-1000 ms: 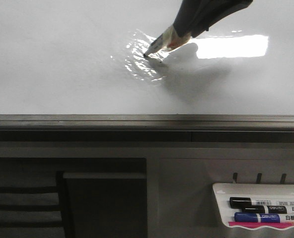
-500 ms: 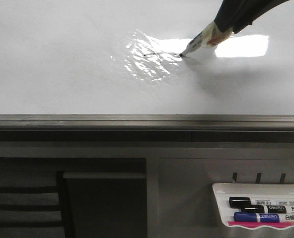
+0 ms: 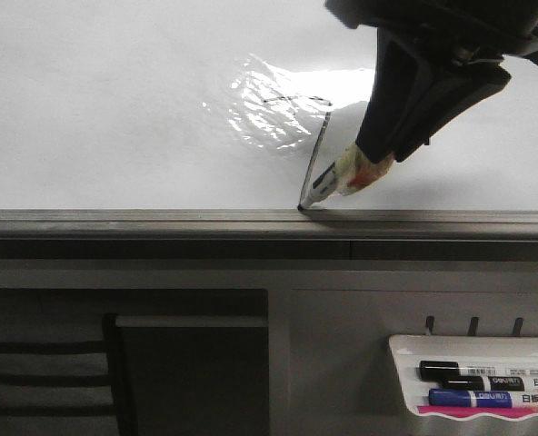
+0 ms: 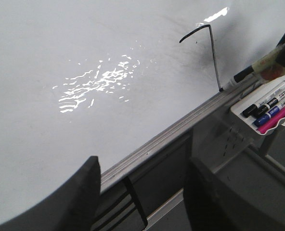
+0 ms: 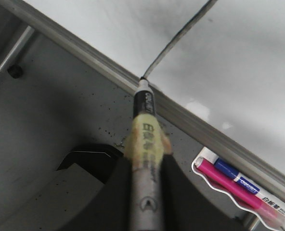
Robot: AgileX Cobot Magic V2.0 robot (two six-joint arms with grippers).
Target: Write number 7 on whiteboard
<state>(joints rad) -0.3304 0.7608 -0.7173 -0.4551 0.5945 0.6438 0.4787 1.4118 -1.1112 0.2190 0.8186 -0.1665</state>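
- The right gripper (image 3: 371, 168) is clamped on a taped marker (image 3: 328, 186), whose tip sits at the foot of the number 7 (image 3: 314, 150), right at the grey edge rail (image 3: 160, 218).
- The figure looks finished; the next move is probably lifting the tip cleanly off.
- The whiteboard (image 3: 96, 109) is glossy, with a wrinkled film patch beside the 7's top stroke.
- The left gripper (image 4: 142, 192) hangs with its jaws apart, holding nothing.

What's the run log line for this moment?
right gripper: shut on marker | tip at whiteboard bottom rail | number 7: downstroke drawn
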